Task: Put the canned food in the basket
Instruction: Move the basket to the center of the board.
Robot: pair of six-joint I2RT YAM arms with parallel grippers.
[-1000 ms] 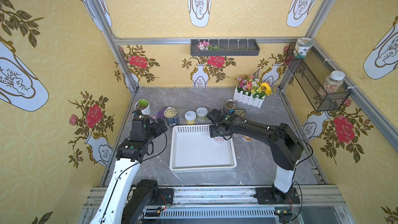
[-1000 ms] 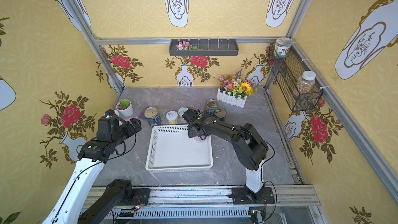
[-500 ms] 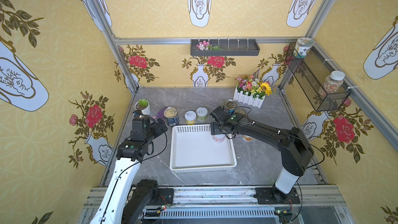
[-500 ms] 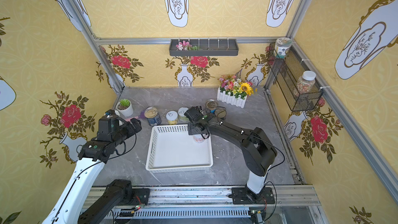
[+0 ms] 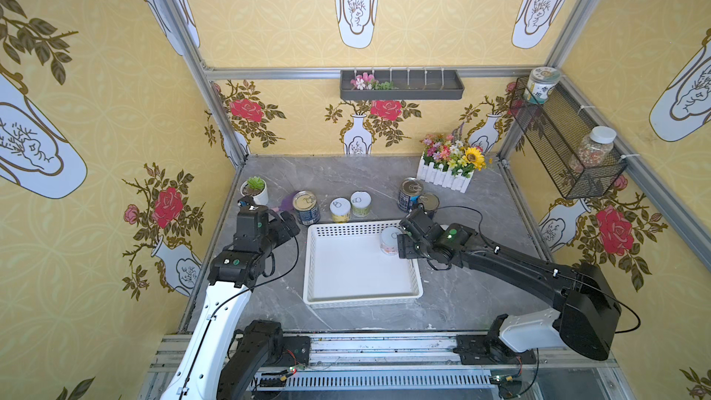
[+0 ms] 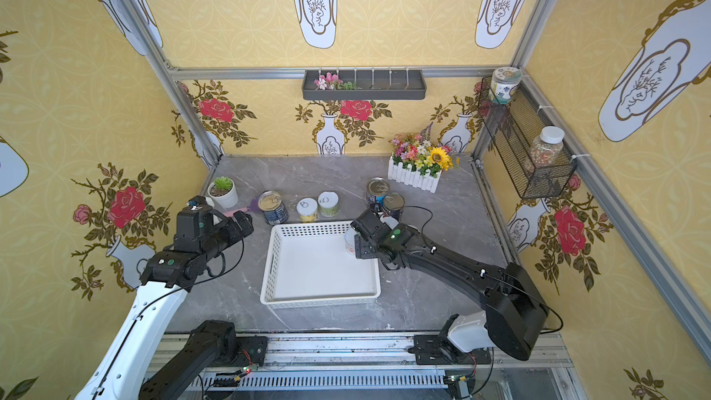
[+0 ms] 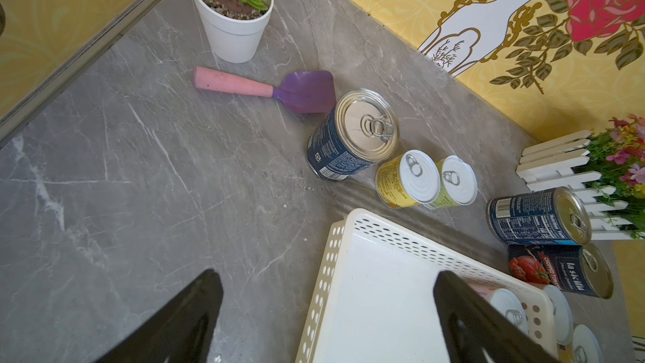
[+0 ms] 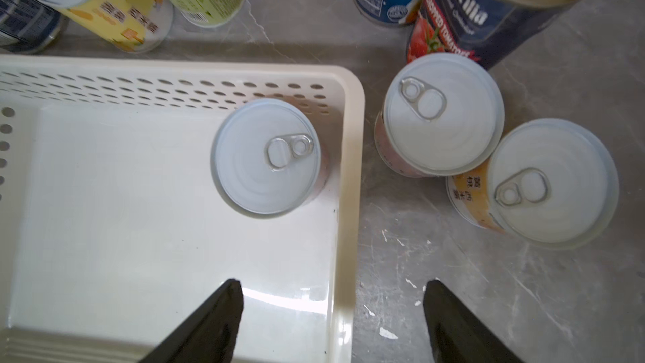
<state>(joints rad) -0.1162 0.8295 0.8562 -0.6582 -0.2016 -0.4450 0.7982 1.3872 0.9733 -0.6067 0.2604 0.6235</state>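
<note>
While right gripper [image 8: 333, 284] hung open and empty, jaws straddling basket [image 8: 352, 169] side wall, one short white-lidded can [image 8: 267, 157], pinkish label, stood upright inside basket just ahead of jaws. Outside on table [image 8: 401, 274]: four short cans [image 8: 441, 113], three tall silver-topped cans [image 7: 370, 123]. Left gripper [image 7: 326, 275] gaped wide, empty, by basket corner.

Behind the left gripper [image 7: 328, 275] and right gripper [image 8: 333, 282], both black-fingered, each black arm [image 5: 511, 267] bears a green dot [image 5: 453, 231], a looping thin black cable [image 5: 467, 210] and, farther back, a white shell [image 5: 529, 330].
</note>
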